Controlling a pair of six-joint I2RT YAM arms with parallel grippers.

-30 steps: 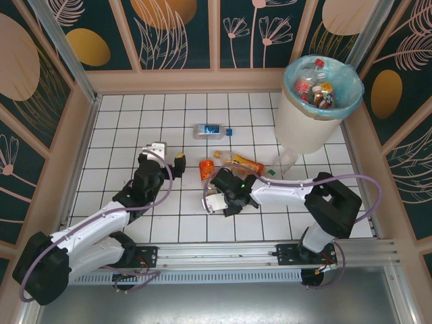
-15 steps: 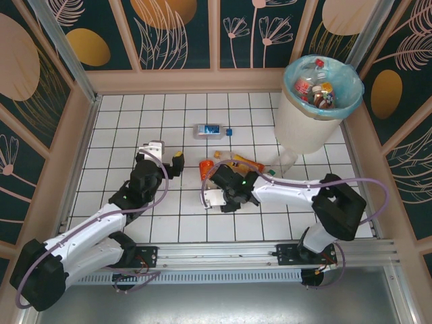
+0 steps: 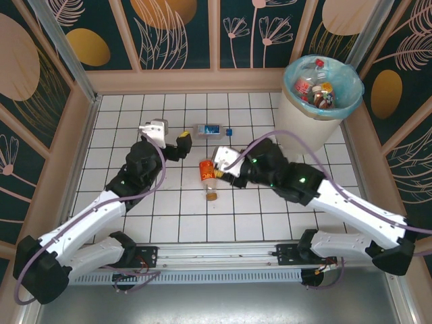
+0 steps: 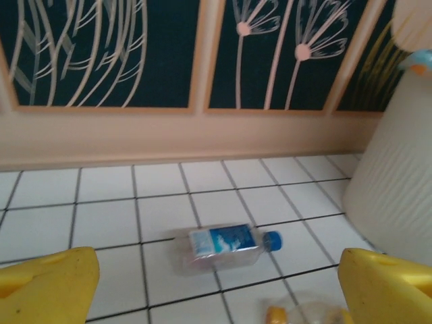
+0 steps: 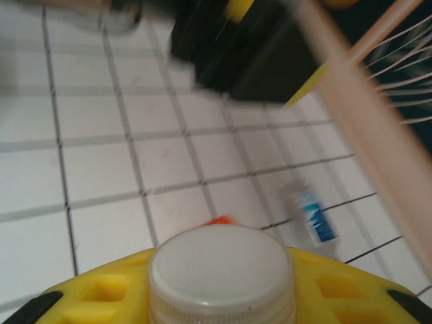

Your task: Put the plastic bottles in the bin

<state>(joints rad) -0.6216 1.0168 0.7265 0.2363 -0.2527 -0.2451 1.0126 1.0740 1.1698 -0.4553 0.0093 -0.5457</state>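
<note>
Floral walls (image 3: 177, 48) enclose the white tiled table (image 3: 121, 115) and bin (image 3: 300, 125).

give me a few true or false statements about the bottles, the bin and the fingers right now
The blue-label bottle lies on its side on the tiled table. True.
The bin is empty. False: several bottles lie inside it.
The left fingers are clamped on a bottle. False: they stand apart with nothing between them.
The right fingers grip a white-capped bottle. True.
</note>
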